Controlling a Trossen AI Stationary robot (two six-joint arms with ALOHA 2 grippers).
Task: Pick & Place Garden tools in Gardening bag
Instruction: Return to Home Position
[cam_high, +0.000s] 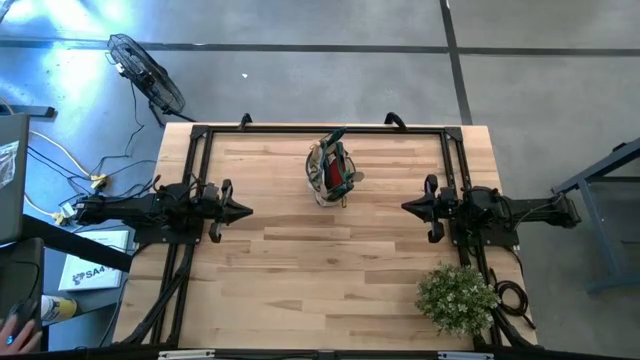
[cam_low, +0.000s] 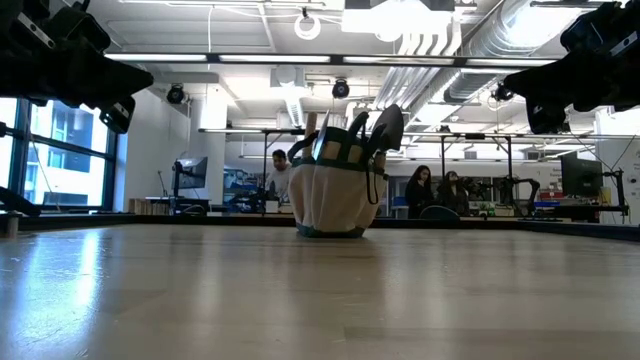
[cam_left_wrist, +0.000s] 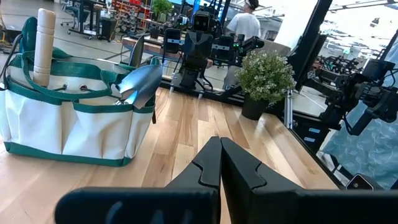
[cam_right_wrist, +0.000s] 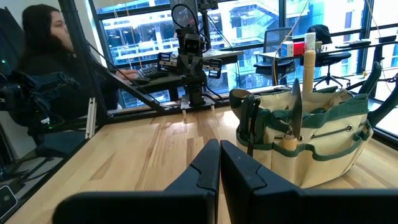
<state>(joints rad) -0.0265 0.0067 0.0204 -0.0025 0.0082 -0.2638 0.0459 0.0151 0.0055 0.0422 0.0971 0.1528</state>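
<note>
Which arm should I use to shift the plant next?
Right, probably. The plant sits beside the right arm, not far from the right gripper; the left gripper waits across the table.

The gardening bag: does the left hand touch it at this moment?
Apart. In the high view, bare table lies between the left hand and the gardening bag; the right hand also stands clear of it.

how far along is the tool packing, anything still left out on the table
Looks done: the gardening bag holds tools, a wooden trowel handle and a metal blade sticking out; the high view shows none loose on the table. In hand: nothing; left gripper and right gripper are shut, empty, at their sides. Left: seemingly only parking the arms.
</note>
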